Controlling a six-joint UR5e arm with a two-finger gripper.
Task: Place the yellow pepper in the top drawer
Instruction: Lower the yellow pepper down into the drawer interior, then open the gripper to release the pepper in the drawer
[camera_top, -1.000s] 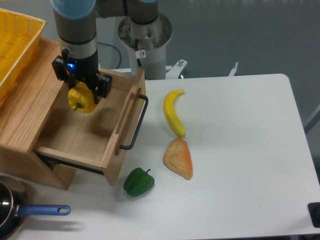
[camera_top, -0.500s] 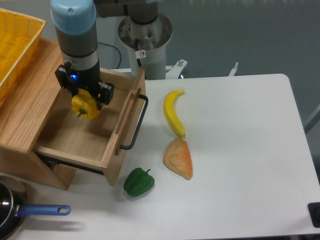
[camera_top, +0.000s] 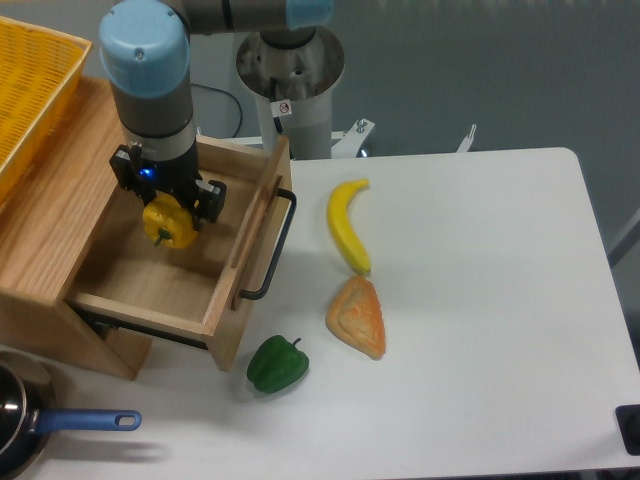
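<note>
Basket (camera_top: 30, 85), pan (camera_top: 20, 425) cut by left edge; tool (camera_top: 168, 205) fingertips hidden.

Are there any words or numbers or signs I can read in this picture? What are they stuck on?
No words or numbers can be read anywhere.
Small red-and-white round sticker on the grey robot base column: looks like a warning sign, too small to read.
Glowing blue light on the black two-finger gripper holding the yellow pepper: a light only, no text.

yellow pepper (camera_top: 170, 224) | light-wood top drawer (camera_top: 160, 285) | green pepper (camera_top: 277, 364)
</note>
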